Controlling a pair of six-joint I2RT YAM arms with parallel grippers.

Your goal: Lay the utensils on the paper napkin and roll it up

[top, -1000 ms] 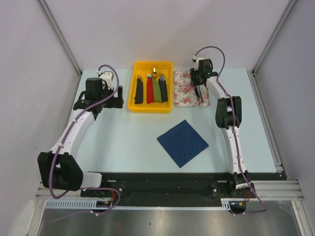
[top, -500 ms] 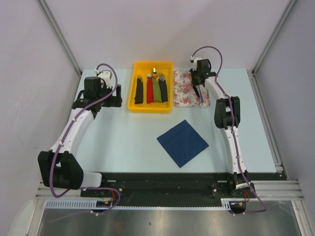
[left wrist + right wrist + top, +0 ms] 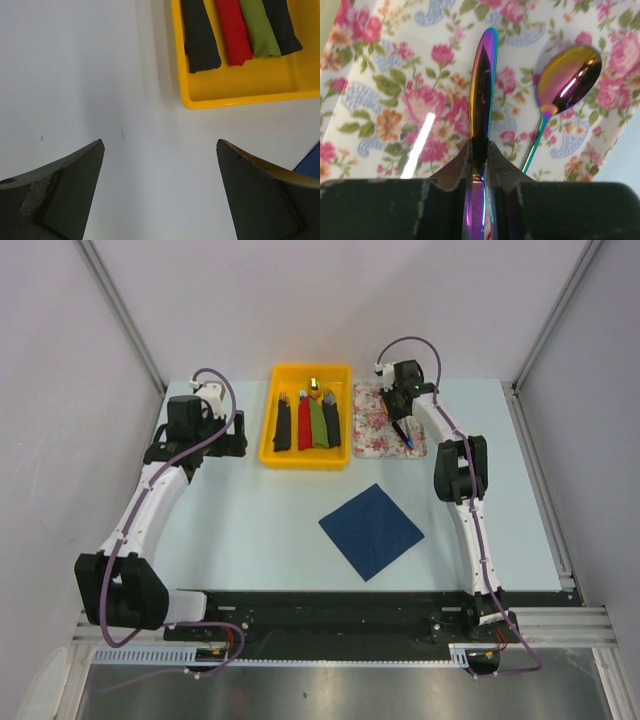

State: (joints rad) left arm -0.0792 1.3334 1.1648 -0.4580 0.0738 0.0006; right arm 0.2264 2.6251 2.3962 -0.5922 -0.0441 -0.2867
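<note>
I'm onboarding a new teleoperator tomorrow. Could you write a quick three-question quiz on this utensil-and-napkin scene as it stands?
1. True or false: the spoon lies on the floral mat, outside the right gripper.
2. What is on the paper napkin? A: a utensil. B: a red bundle. C: nothing.
3. Fill in: the left gripper hangs open near the ___ tray.

Key: 1 true, since the right gripper clamps the other utensil; 2 C; 3 yellow.
</note>
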